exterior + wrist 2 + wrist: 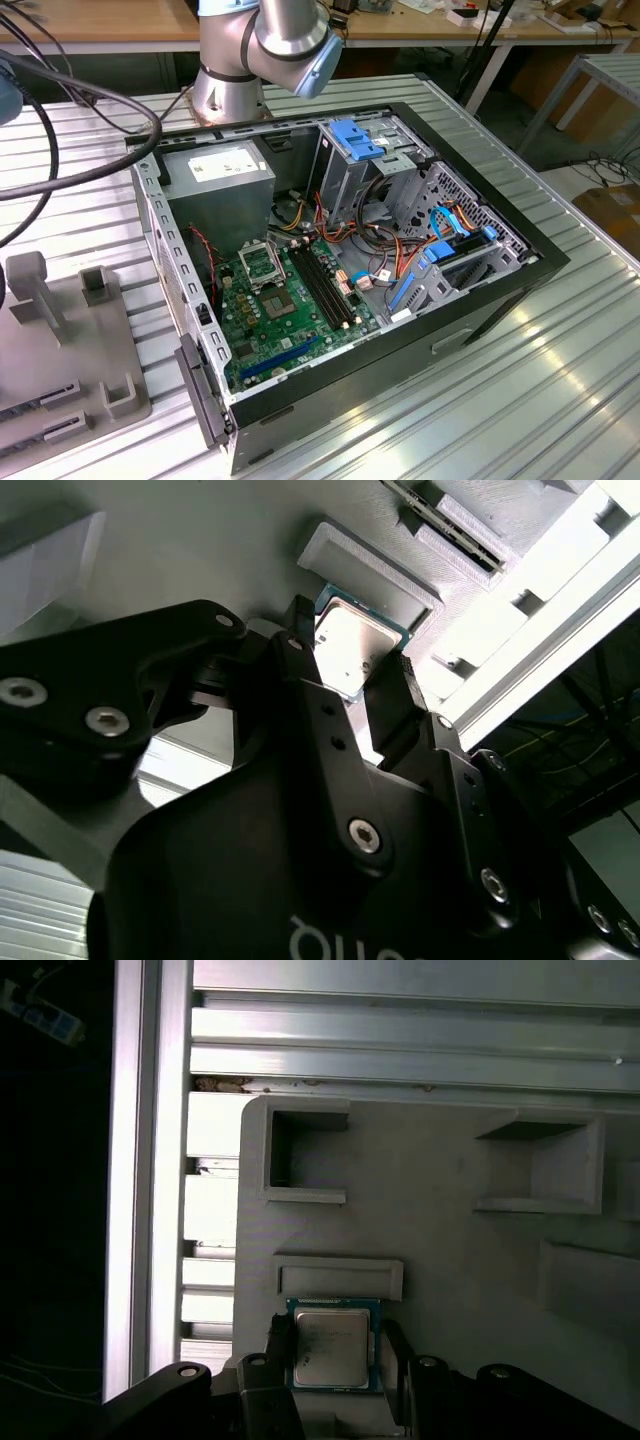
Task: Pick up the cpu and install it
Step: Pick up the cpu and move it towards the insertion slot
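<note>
1. On the grey tray [450,1290], one cpu [333,1347] lies flat, just beside a raised stop [340,1278]. The stop presumably fixes the chip's position for pickup.
2. The pincer [345,645] straddles the cpu, low over the tray. It is clenched on the chip.
3. In the open computer case [350,250], one metal-framed socket [262,265] shows a dark centre, so I judge that nothing is installed.
4. Count: one cpu, one tray, one case and one socket, all on one ribbed worktop [520,380].
</note>
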